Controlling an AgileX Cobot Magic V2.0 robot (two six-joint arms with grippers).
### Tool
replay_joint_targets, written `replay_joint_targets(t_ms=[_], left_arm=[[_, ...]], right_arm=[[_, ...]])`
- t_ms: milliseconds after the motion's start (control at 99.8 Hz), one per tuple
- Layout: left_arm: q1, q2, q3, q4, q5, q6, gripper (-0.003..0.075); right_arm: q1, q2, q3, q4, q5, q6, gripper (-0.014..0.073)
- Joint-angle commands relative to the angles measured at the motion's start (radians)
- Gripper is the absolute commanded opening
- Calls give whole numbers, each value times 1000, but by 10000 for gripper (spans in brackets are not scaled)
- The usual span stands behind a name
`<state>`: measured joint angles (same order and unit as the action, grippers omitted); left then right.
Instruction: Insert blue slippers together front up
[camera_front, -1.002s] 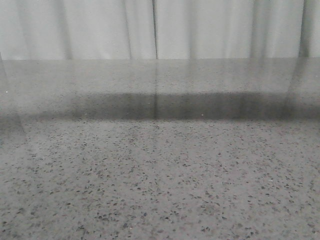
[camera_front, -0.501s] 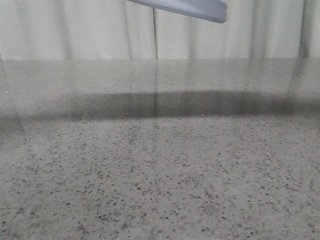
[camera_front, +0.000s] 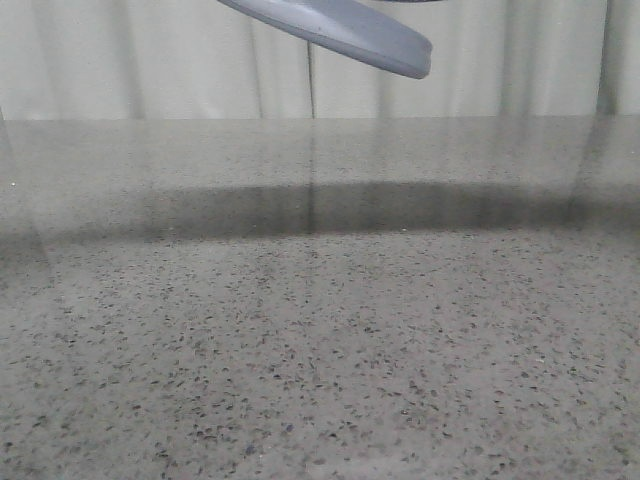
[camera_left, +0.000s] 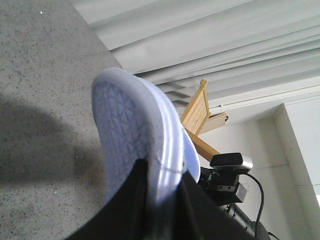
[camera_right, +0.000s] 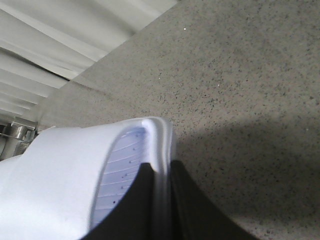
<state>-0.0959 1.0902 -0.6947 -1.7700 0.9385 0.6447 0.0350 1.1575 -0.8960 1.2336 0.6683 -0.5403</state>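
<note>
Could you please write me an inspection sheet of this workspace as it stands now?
Surface: grey speckled stone tabletop, shadow band across it.
Job's things: pale lavender-blue foam slipper hangs above the table in the front view; each wrist view shows a slipper edge, and.
Clutter: nothing seen.
Grippers: left tool and right tool each shut on a slipper.
Cables: black cable by a webcam.
Surroundings: white curtain; wooden chair.

Speckled grey table (camera_front: 320, 350) — pale pleated curtains (camera_front: 160, 60) behind.
</note>
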Motion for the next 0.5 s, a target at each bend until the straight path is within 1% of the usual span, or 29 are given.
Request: replay_joint_targets(t_ms=[0,90,160,210,261,281,331,381,451,491], left_arm=[[-31,-18,-26,-91,135,-14,16],[-29,-18,-26,-86,117,-14,16],[-29,-18,-26,-65,100,-14,16],[-29,-18,-26,-45,83,-14,16],[-29,-18,-20,-37,69,-15,16],[-29,-18,-18,-37,63,-15,16],[-29,-18,-8,-37,45,-15,16],[-29,-18,0,-35,24,-15,16],[-29,-18,19,-32,-4,-15,16],[-29,-18,30,-32,-15,-15,16]], right_arm=[[26,-17,-29,58,89,-33,-106],[26,-18,-29,-1,47,-33,-86],[23,-25,-29,-61,32,-33,-23],[23,-34,-29,-98,26,-33,48],[23,-41,-29,-127,24,-33,155],[23,-46,-29,-134,22,-33,183],[23,-54,-29,-144,19,-33,300],[23,-65,-29,-153,8,-33,384],[23,-88,-29,-178,-6,-33,460],[23,-104,-29,-197,-15,-33,477]])
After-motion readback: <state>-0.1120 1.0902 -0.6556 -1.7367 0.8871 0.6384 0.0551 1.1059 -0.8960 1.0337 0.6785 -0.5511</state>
